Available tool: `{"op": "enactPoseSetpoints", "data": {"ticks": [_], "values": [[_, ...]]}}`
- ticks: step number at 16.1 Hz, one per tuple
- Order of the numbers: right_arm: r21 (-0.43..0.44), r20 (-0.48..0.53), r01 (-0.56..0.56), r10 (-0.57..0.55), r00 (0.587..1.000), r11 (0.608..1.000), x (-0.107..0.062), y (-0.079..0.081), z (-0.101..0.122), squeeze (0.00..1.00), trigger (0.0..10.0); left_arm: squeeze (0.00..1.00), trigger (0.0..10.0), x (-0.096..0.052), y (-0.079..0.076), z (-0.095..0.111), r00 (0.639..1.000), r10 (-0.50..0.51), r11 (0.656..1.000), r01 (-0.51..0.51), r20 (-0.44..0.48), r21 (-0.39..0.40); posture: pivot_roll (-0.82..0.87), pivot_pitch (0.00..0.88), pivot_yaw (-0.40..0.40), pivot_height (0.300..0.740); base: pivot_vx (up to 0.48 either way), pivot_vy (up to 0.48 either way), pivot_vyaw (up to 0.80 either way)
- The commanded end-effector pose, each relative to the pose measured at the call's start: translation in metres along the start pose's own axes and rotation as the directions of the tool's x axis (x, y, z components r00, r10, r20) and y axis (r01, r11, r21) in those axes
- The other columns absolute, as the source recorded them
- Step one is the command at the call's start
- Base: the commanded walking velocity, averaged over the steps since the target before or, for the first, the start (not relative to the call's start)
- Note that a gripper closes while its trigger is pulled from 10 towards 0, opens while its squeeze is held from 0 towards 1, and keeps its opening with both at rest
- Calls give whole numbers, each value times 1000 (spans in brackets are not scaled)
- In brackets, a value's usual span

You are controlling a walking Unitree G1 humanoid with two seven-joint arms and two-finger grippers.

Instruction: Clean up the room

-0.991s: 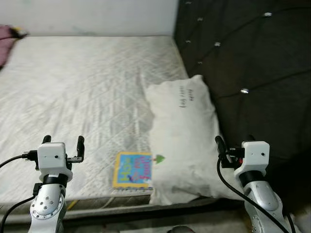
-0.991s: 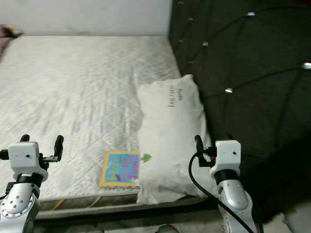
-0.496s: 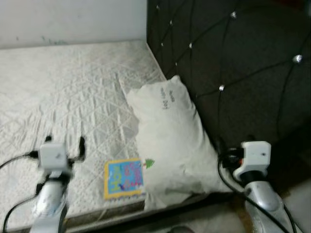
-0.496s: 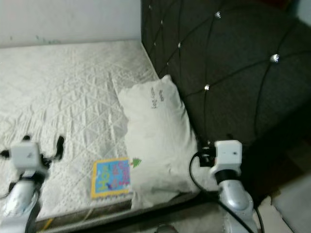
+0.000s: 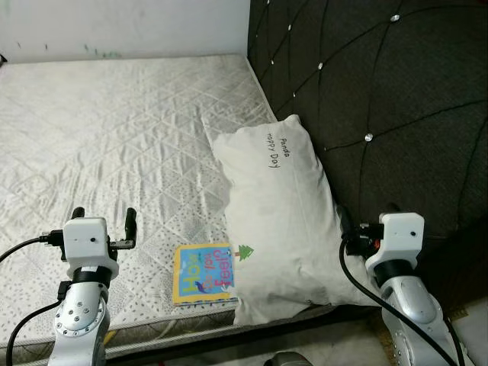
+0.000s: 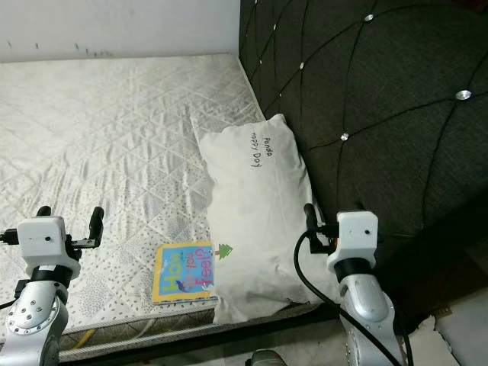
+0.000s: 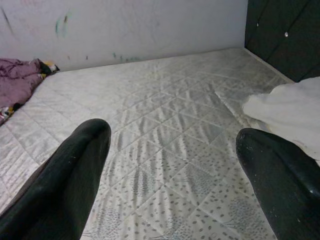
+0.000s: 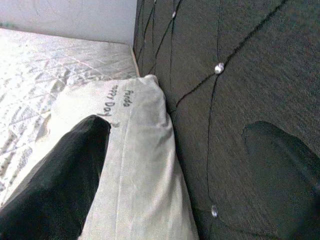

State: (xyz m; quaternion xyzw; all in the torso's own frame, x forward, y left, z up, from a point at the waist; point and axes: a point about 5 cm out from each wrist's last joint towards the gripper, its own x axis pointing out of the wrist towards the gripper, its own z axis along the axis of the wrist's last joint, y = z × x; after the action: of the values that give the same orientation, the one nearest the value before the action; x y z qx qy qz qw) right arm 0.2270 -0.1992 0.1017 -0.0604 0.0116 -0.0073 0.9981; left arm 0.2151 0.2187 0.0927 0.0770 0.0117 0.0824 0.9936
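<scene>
- Big bare mattress (image 5: 114, 130), quilted diamond stitching, runs from the white wall (image 5: 122, 27) down to its near edge; tons of open space across the left and middle.
- Dark tufted headboard (image 5: 381, 99) boxes in the right side.
- White pillow (image 5: 278, 221) lies lengthwise right against the headboard, handwriting near its top, bottom corner at the near edge.
- Colourful kids' book (image 5: 203, 273) flat by the near edge, touching the pillow's left side.
- Purple bundle of cloth (image 7: 17, 85) on the far left end of the bed.
- Left gripper (image 5: 102, 223) hovers over the near edge left of the book, fingers spread, nothing in them.
- Right gripper (image 8: 190, 165) also spread wide, empty, one finger over the pillow, the other in front of the headboard.
</scene>
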Motion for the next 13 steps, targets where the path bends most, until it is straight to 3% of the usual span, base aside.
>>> {"op": "enactPoseSetpoints", "data": {"ticks": [1,4,9,11,13], "values": [[9,25,-17,16,1000,1000,3,5,8,0,10000,0,10000,1,-2,6,1000,1,1000,-1,16,-9,22,61,6,740,0,0,0],[20,53,-21,20,998,1000,19,11,14,0,10000,0,10000,15,-3,13,999,18,1000,-17,43,-24,25,77,4,740,0,0,0],[19,132,-59,56,990,998,70,21,35,0,10000,0,10000,70,-3,34,994,31,999,-28,106,-32,21,96,-11,740,0,0,0],[8,133,-102,100,986,995,106,29,41,0,10000,0,10000,100,-7,44,992,44,997,-37,120,-63,26,95,-16,740,0,0,0],[24,121,-88,84,989,996,122,29,44,0,10000,0,10000,111,-15,43,994,25,997,-17,107,-71,28,89,-18,740,0,0,0]]}}
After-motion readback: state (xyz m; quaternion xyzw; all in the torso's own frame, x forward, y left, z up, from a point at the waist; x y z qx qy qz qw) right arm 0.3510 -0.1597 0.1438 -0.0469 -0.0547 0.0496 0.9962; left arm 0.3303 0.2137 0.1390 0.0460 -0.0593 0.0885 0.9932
